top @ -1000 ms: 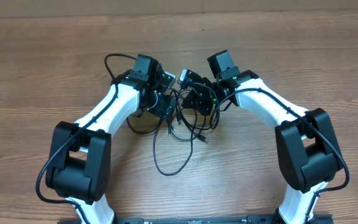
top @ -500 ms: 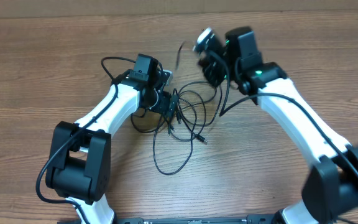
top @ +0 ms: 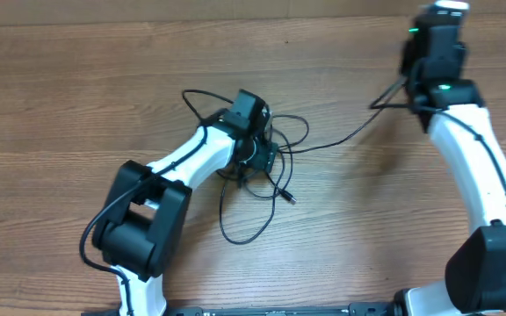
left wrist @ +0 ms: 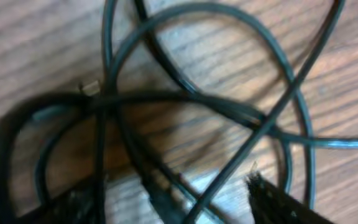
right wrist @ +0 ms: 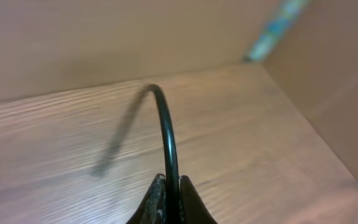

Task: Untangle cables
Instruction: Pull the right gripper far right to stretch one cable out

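Observation:
A tangle of thin black cables (top: pixel 275 171) lies mid-table, with one loop (top: pixel 240 230) trailing toward the front. My left gripper (top: pixel 260 151) hovers right over the knot. In the left wrist view its fingers (left wrist: pixel 278 200) stand wide apart and open, with crossing cables (left wrist: pixel 197 99) between and beyond them. My right gripper (top: pixel 408 77) is at the far right back, shut on one cable (top: pixel 341 139) that runs stretched from the tangle up to it. In the right wrist view that cable (right wrist: pixel 166 130) arcs up out of the closed fingertips (right wrist: pixel 158 200).
The wooden table (top: pixel 60 105) stretches bare to the left and front. A brown wall (right wrist: pixel 328 62) stands close to the right of the right gripper, and another runs along the table's back edge.
The right arm has swung from the tangle up to the far right back, drawing one cable out straight. The left arm has shifted right onto the knot, which stayed roughly in place.

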Robot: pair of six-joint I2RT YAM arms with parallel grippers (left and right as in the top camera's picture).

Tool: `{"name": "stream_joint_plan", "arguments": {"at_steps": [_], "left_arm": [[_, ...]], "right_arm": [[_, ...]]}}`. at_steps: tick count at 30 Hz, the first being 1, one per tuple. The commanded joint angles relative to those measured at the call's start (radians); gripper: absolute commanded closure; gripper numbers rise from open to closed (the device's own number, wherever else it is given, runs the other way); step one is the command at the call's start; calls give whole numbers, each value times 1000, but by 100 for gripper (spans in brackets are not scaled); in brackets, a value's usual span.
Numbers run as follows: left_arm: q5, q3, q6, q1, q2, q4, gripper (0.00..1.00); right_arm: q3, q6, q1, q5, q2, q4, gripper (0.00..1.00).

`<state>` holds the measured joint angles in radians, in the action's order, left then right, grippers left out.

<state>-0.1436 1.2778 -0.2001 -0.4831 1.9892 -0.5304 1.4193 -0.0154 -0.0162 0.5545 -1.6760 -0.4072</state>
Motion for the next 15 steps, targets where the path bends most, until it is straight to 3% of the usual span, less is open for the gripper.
{"name": "stream_joint_plan", "arguments": {"at_steps": [1, 3, 6, 7, 9, 10, 12, 13, 15], "left_arm": [[163, -2, -40, 4, 78, -35, 31], [188, -2, -40, 13, 78, -47, 31], [248, 3, -40, 44, 56, -56, 15], [296, 12, -48, 76, 32, -75, 14], [328, 23, -55, 114, 1, -96, 26], [336, 29, -55, 137, -18, -106, 40], [338, 42, -58, 188, -58, -118, 81], [337, 48, -71, 212, -76, -123, 86], [333, 57, -100, 262, -117, -128, 82]], "right_arm": [[13, -41, 84, 12, 51, 31, 96], [24, -40, 137, 12, 53, 37, 96], [48, -41, 233, 12, 53, 38, 96], [57, -41, 286, 12, 53, 37, 96], [64, -41, 347, 12, 53, 36, 96], [64, -41, 378, 11, 53, 36, 96], [64, -41, 425, 0, 53, 36, 96], [64, -41, 442, -14, 53, 36, 96], [64, -41, 478, -57, 53, 37, 96]]}}
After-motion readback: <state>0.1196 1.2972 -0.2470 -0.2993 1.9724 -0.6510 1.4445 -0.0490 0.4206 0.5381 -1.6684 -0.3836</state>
